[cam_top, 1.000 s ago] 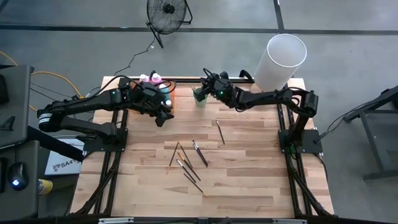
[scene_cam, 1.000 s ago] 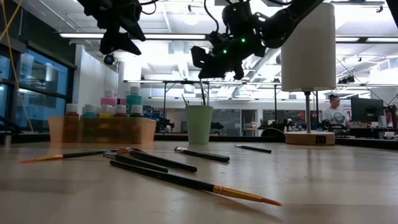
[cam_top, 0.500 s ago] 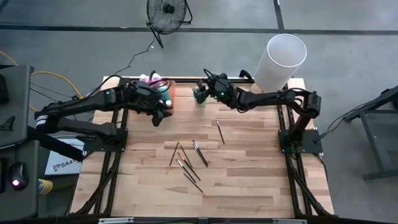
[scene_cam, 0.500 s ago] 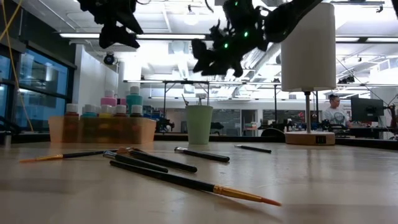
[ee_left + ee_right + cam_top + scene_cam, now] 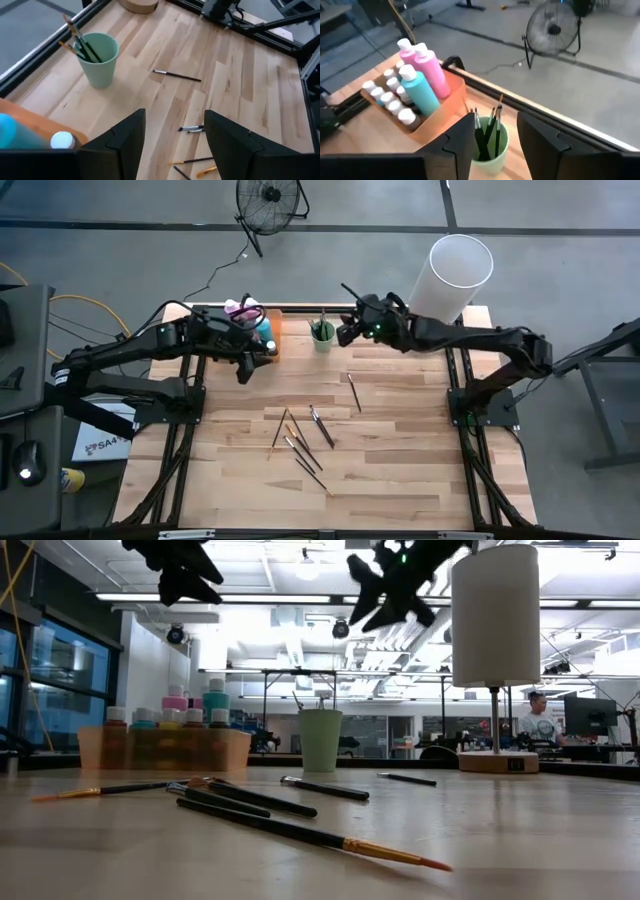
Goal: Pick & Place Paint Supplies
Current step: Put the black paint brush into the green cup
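Note:
The green cup (image 5: 322, 335) stands at the table's far edge with several dark-handled brushes (image 5: 489, 125) upright in it. To its left, the orange tray (image 5: 272, 337) holds small pale-capped paint bottles (image 5: 390, 97) and taller pink and blue bottles (image 5: 427, 72). Several brushes (image 5: 300, 438) lie flat mid-table, and one brush (image 5: 354, 392) lies apart to their right. My right gripper (image 5: 345, 337) hangs open, high and just right of the cup, with nothing between its fingers. My left gripper (image 5: 245, 372) hangs open and holds nothing, above the table near the tray's near end.
A tall white cylinder (image 5: 455, 275) on a round wooden base (image 5: 498, 762) stands at the far right corner. A fan (image 5: 270, 198) stands on the floor beyond the table. Bare wood lies along the near edge and the right half.
My right gripper has opened just above the green cup, then risen and drawn back toward the table's right edge. My left gripper has drifted a little toward the left edge and upward.

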`<state>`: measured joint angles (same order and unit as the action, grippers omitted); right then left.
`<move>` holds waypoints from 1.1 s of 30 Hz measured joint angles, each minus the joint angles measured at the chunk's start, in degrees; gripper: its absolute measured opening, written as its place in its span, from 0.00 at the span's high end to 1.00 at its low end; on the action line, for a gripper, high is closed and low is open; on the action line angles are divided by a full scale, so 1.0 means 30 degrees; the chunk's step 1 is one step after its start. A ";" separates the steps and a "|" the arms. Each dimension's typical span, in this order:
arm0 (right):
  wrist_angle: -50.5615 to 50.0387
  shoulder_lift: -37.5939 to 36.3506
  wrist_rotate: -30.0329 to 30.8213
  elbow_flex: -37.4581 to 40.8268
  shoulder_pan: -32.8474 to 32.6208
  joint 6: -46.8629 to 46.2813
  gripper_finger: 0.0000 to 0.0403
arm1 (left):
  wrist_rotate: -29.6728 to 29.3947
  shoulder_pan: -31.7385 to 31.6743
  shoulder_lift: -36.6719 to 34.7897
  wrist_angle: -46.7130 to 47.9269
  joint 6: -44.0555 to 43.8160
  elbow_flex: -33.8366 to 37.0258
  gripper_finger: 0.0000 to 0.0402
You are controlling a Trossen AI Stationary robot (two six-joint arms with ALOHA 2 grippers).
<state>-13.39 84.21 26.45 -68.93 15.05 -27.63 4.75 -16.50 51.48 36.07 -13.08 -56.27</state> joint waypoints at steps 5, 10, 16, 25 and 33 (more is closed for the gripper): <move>-0.4557 0.0829 -0.0512 -0.4068 -0.0285 0.0041 0.66 | 0.0007 -0.0005 -0.0080 -0.0087 0.1054 0.0000 0.50; -0.9221 0.2824 -0.2228 -0.7867 -0.0256 -0.2125 0.66 | 0.0007 -0.0005 -0.0149 -0.0166 0.1961 0.0000 0.50; -1.3228 0.5506 -0.4765 -1.0490 -0.0235 -0.4571 0.66 | 0.0019 -0.0005 -0.0533 -0.0129 0.2787 0.0000 0.50; -1.6157 0.8073 -0.7050 -1.0716 -0.0260 -0.7460 0.66 | 0.0036 -0.0005 -0.0999 -0.0049 0.2987 -0.0007 0.50; -1.7130 1.0258 -0.7234 -1.0723 -0.0666 -0.7931 0.66 | 0.0036 -0.0012 -0.1035 0.0038 0.2995 -0.0007 0.50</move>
<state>-64.78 114.99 4.75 -101.10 13.05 -51.42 4.86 -16.53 48.38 36.18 -4.10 -56.29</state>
